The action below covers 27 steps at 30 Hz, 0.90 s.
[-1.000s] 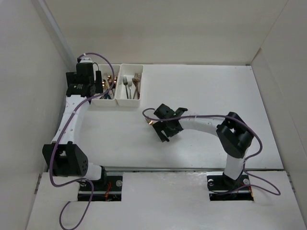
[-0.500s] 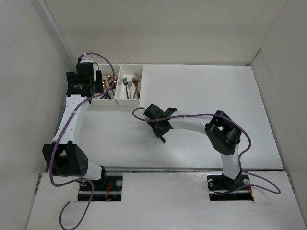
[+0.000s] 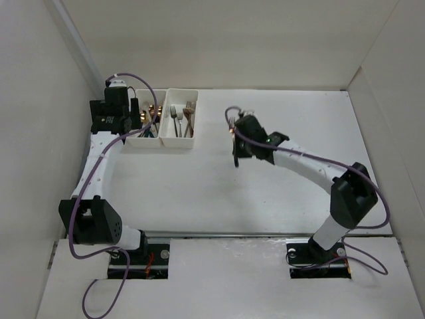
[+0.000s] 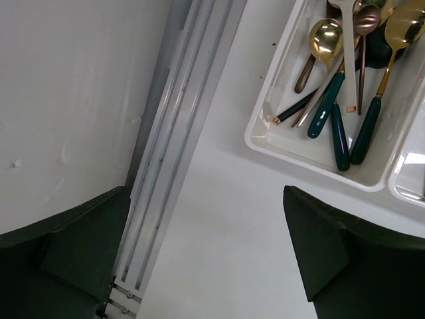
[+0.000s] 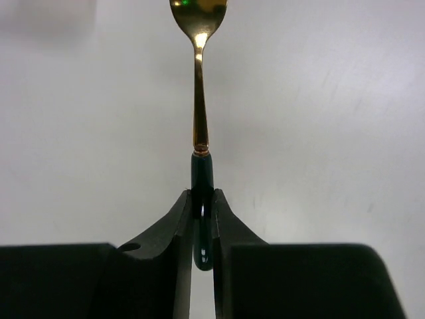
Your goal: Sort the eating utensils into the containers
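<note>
My right gripper point(image 5: 202, 196) is shut on the dark green handle of a gold fork point(image 5: 199, 100), whose tines point away from the wrist camera. In the top view this gripper point(image 3: 238, 139) hangs over the table's middle, the fork point(image 3: 230, 131) at its left end, right of the two white containers. The left container point(image 3: 143, 143) holds spoons point(image 4: 335, 113) with green, black and copper handles. Forks point(image 3: 176, 114) lie in the right container point(image 3: 178, 143). Just left of the left container point(image 4: 292, 149), my left gripper point(image 4: 206, 199) stands open over bare table, holding nothing.
White walls point(image 3: 33, 133) close in the table on the left, back and right. A metal rail point(image 4: 172, 146) runs along the left wall's foot beside the left gripper. Purple cables point(image 3: 312, 159) loop over both arms.
The right gripper shut on the green-handled fork near the table's middle, then carried it up and toward the back right. The left arm stayed still and open.
</note>
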Motion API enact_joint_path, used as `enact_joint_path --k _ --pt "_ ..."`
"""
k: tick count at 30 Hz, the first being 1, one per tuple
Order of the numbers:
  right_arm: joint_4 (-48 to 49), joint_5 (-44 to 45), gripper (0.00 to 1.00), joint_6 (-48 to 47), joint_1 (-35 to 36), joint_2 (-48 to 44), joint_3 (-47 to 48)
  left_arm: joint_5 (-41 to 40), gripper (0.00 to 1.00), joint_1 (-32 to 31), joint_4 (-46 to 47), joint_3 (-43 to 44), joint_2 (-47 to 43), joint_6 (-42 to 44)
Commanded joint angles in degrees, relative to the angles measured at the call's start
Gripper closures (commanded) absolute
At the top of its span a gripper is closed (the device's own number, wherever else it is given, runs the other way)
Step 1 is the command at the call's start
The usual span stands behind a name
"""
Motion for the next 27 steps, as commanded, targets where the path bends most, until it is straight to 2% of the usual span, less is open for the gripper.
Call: enact_joint_path --k 1,2,3,4,5,6,8,9,11,12,13,18,20,21,22,24,25,27 --pt "15.68 3.82 1.0 6.23 -2.67 4.89 12.42 -1.32 0.0 0.34 0.83 1.59 -0.42 -0.19" --pt "15.16 4.64 1.0 4.92 -2.14 9.1 25.09 -0.71 0.0 0.34 0.83 2.11 -0.42 -0.19" --pt "13.42 5.96 1.0 3.08 -2.14 18.45 40.09 -0.71 0.0 0.34 0.83 2.12 -0.42 -0.71" --pt "11.48 5.97 1.0 2.54 -2.14 23.42 40.24 -0.1 0.0 0.34 0.83 2.12 -0.42 -0.71" --pt "9.38 5.97 1.0 1.67 -2.14 28.26 55.99 -0.09 0.0 0.34 0.83 2.12 -0.42 -0.71" --pt "4.83 5.97 1.0 0.96 -2.14 37.7 63.98 -0.09 0.0 0.34 0.83 2.12 -0.42 -0.71" --pt "2.25 6.49 1.0 -0.53 -2.14 45.23 77.1 -0.09 0.0 0.34 1.53 1.42 -1.64 -0.71" --pt "4.93 6.5 1.0 -0.54 -2.14 47.36 81.77 -0.09 0.0 0.34 1.53 0.89 -1.65 -0.71" --pt "13.61 4.23 1.0 -0.54 -2.14 46.95 76.14 -0.61 0.0 0.34 1.53 0.37 -2.17 -0.19" --pt "19.14 1.43 1.0 -0.54 -2.14 45.72 67.49 -1.14 0.0 0.34 1.53 0.36 -2.17 -0.19" --pt "25.03 1.4 1.0 -0.54 -2.14 45.19 66.01 -1.14 0.0 0.34 1.53 0.36 -2.17 -0.19" --pt "23.24 -3.51 1.0 -1.68 0.05 50.54 70.65 -1.67 0.0 0.34 1.53 0.36 -1.65 -0.19" --pt "23.24 -3.52 0.89 -2.39 0.85 50.54 69.7 -1.67 0.0 0.34 1.53 0.36 -1.65 -0.19" --pt "23.24 -3.52 0.74 -2.39 1.37 49.76 68.82 -1.67 0.0 0.34 1.53 0.36 -1.65 -0.19" --pt "23.24 -3.52 0.38 -2.39 1.38 49.05 67.76 -1.67 0.0 0.34 1.53 0.36 -1.65 -0.19" --pt "22.72 -1.95 0.09 -2.39 1.38 45.82 64.25 -2.19 0.0 0.34 1.53 0.36 -1.65 -0.19" --pt "22.72 -0.9 0.0 -2.39 1.38 44.32 63.02 -2.2 0.0 0.34 1.53 0.36 -1.65 -0.19" --pt "22.72 2.79 0.0 -2.91 1.38 40.8 59.77 -2.9 0.0 0.34 1.53 0.36 -1.65 -0.19"
